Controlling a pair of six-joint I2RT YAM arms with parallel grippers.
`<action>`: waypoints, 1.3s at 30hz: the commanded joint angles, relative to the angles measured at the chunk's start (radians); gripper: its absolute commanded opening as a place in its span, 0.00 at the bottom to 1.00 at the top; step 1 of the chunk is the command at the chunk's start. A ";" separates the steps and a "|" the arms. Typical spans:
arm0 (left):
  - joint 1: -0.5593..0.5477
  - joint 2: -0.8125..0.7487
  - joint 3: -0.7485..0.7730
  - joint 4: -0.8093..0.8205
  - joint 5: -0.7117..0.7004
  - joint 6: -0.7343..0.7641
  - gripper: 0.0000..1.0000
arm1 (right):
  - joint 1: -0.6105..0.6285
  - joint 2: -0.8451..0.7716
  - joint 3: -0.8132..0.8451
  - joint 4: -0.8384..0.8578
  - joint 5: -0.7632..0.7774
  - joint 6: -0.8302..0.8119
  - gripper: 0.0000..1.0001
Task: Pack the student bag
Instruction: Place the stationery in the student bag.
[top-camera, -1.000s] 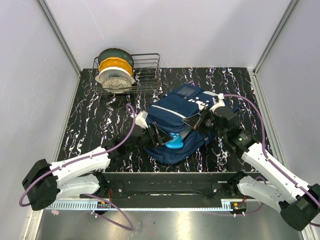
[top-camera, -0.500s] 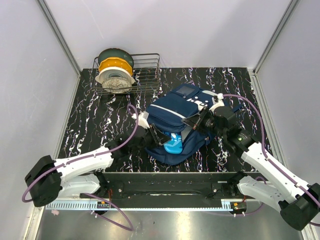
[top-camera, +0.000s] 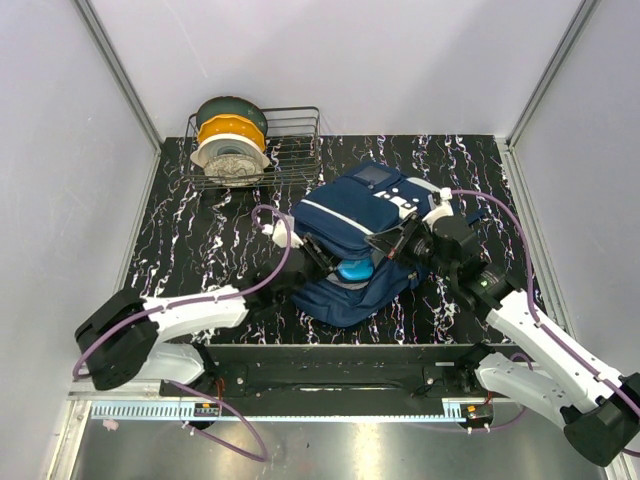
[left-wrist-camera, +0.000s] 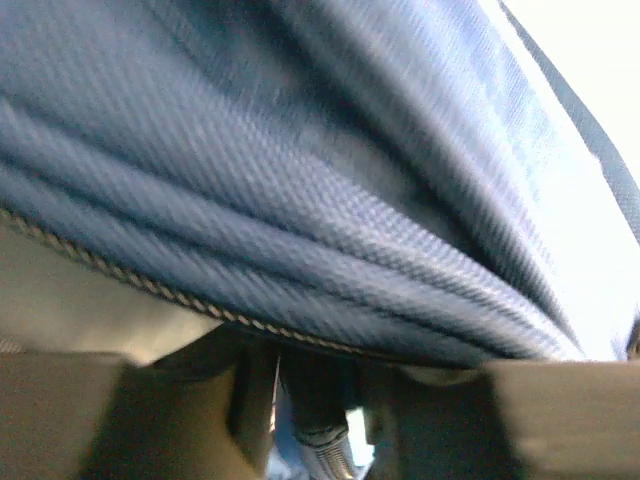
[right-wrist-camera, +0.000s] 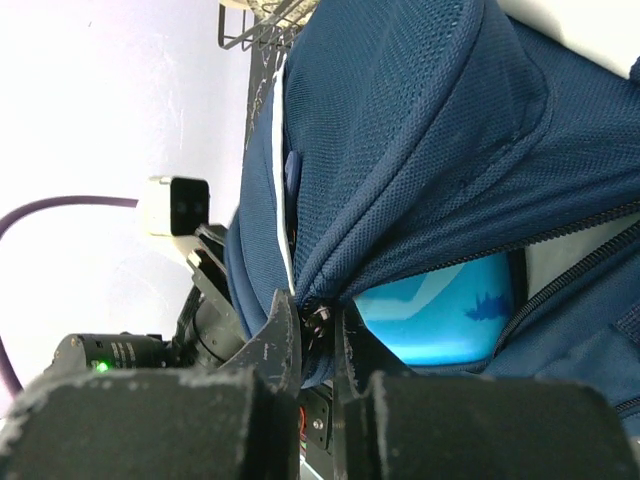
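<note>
**Your bag lies open on the table, with a gripper at each side of its mouth.**

The black marbled table carries the navy bag, which lies between your two grippers. Far beyond the left fingers, in the back corner, a wire rack holds plates stood on edge. Your right gripper has its fingers pinched narrow on the bag's zipper edge, holding the flap raised off the opening. Your left gripper reaches under that flap from the other side. Its wrist view is filled with blurred blue cloth right against the fingers, which stand a little apart. A bright blue object sits inside the mouth, just beside the right fingertips.
</note>
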 joint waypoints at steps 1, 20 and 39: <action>0.017 0.057 0.169 0.200 -0.133 0.010 0.49 | 0.038 -0.056 0.035 0.144 -0.077 -0.018 0.05; 0.008 -0.109 0.044 -0.073 0.184 0.058 0.76 | 0.038 -0.011 0.078 0.069 0.014 -0.046 0.08; 0.004 0.203 0.199 0.234 0.247 0.056 0.17 | 0.035 -0.022 0.065 0.107 -0.029 -0.029 0.08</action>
